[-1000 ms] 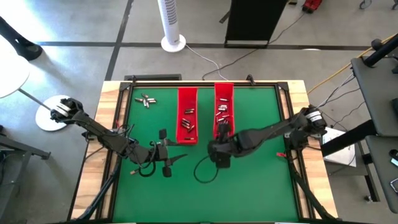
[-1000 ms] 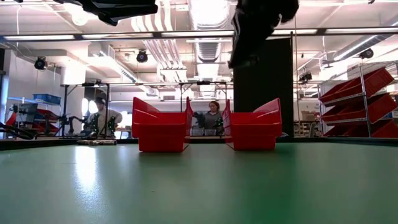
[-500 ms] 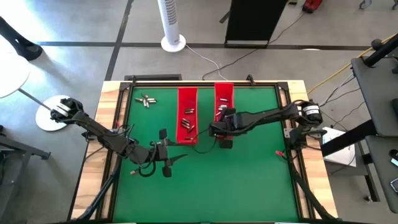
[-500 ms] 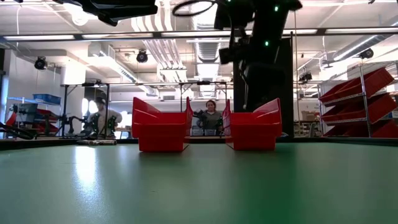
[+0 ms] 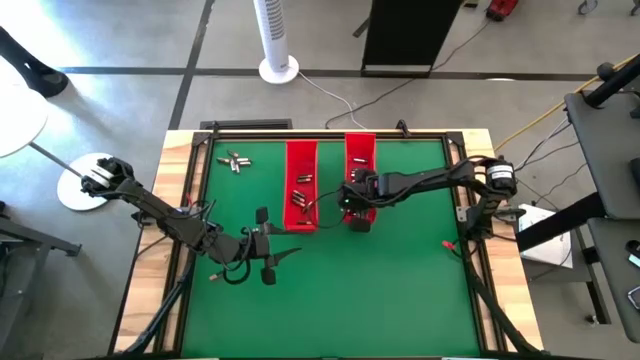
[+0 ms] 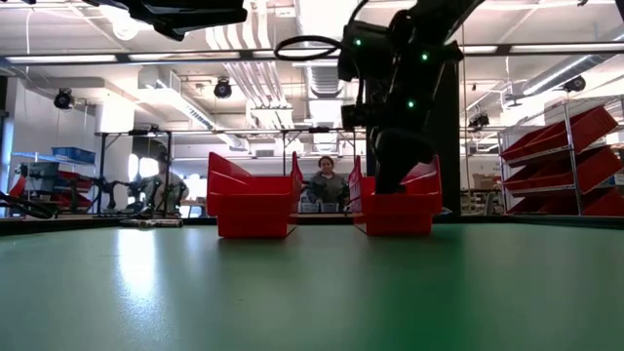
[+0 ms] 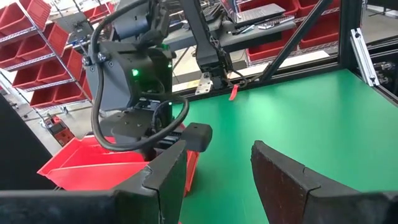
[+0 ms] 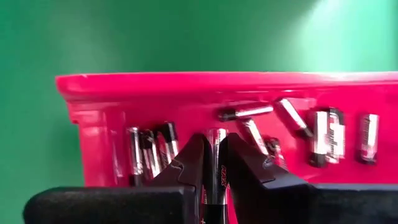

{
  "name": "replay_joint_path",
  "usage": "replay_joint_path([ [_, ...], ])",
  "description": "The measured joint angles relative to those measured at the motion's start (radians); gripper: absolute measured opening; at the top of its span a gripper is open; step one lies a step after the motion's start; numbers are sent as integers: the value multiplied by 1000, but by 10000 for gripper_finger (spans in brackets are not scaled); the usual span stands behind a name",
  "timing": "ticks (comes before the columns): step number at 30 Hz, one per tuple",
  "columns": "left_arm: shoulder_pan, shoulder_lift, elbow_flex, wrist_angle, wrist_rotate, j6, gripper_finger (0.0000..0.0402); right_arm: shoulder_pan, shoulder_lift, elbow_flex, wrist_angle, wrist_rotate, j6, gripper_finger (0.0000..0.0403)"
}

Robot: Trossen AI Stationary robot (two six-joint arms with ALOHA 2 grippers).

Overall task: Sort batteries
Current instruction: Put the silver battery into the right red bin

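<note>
Two long red trays stand side by side at the far middle of the green table: the left tray (image 5: 300, 200) and the right tray (image 5: 361, 150), both with several small batteries inside. A small heap of loose batteries (image 5: 235, 160) lies on the mat at the far left. My right gripper (image 5: 358, 208) hovers over the near end of the right tray (image 8: 186, 84), shut on one silvery battery (image 8: 215, 155). My left gripper (image 5: 267, 250) waits open above the mat, left of the middle, with nothing between its fingers (image 7: 217, 155). My right gripper pinches a single silvery battery (image 8: 215, 163) between its two fingers (image 8: 186, 163), coming from above and pointing down. The cell lies lengthwise along the fingers and is lifted clear, just above the batteries lying in the right tray's near end.
The near half of the green mat (image 5: 330, 300) is open room. A wooden frame (image 5: 180, 200) borders the table. In the low view the trays (image 6: 252, 205) stand at the far side, and people sit in the room behind them (image 6: 327, 180).
My right gripper has travelled from over the middle of the mat toward the far edge and come down, now hanging over the near end of the right tray. My left arm has kept still.
</note>
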Motion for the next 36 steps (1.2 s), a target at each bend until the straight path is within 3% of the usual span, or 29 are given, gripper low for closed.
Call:
replay_joint_path([
  [12, 0, 0, 0, -9, 0, 0, 161, -29, 0, -114, 142, -54, -8, 43],
  [36, 0, 0, 0, -10, 0, 0, 161, -29, 0, -152, 206, -62, 11, 65],
])
